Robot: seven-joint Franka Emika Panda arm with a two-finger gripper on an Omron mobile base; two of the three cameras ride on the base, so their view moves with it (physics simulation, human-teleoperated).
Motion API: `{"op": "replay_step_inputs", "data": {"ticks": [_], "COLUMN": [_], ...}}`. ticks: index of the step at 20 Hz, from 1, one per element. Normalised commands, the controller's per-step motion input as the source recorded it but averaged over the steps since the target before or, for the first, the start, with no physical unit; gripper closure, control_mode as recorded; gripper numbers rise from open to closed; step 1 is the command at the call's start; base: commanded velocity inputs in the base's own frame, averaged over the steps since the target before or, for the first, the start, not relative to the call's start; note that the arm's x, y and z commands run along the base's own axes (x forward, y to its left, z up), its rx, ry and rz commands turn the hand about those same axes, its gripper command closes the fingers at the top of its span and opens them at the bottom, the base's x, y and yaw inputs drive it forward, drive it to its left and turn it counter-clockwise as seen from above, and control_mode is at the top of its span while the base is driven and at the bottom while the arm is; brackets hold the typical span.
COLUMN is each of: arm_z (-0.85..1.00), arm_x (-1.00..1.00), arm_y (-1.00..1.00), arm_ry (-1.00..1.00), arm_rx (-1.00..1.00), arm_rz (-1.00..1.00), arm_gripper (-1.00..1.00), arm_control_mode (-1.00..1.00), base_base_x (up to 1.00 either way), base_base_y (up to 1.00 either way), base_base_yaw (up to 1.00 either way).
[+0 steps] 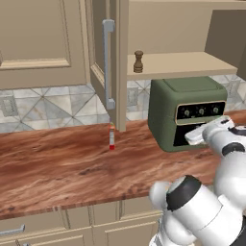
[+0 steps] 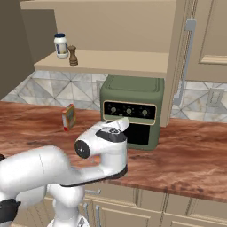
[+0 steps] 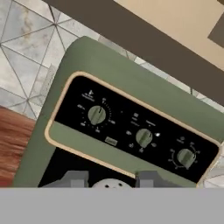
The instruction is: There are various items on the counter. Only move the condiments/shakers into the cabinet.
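Gripper closed on a pale grey shaker in front of the oven

We see our gripper [image 3: 111, 181] narrowed around the pale grey shaker [image 3: 111, 184], its perforated top between the fingertips, close before the green oven [image 2: 131, 111] on the counter [image 1: 57, 163]. The pepper mill [image 2: 72, 56] and white jar [image 2: 61, 45] stand together on the cabinet shelf [image 2: 115, 61]; a small red and yellow box [image 2: 68, 117] stands on the counter.

A matt green finish is seen on the oven [image 2: 131, 95], beneath which the counter [image 1: 57, 168] is shown in glossy reddish wood grain (tiled wall [image 1: 43, 108] behind).
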Motion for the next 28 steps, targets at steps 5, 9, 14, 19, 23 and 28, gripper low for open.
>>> {"op": "replay_step_inputs", "data": {"ticks": [5,9,14,19,23,28], "arm_z": [1.0,1.0,1.0,1.0,1.0,1.0], "arm_x": [-0.13,-0.05,-0.02,-0.25,-0.32,-0.08], "arm_y": [0.29,0.2,0.18,0.04,0.09,0.36], "arm_ry": [0.07,0.09,0.15,0.18,0.24,0.25], "arm_rx": [-0.06,-0.05,-0.01,0.0,0.03,0.23], "arm_rz": [0.08,0.07,0.07,0.08,0.1,0.18], "arm_gripper": [1.0,1.0,1.0,1.0,1.0,1.0], "arm_control_mode": [-1.0,-1.0,-1.0,-1.0,-1.0,-1.0], "base_base_x": [0.0,0.0,0.0,0.0,0.0,0.0], "base_base_y": [0.0,0.0,0.0,0.0,0.0,0.0], "base_base_yaw": [0.0,0.0,0.0,0.0,0.0,0.0]}}
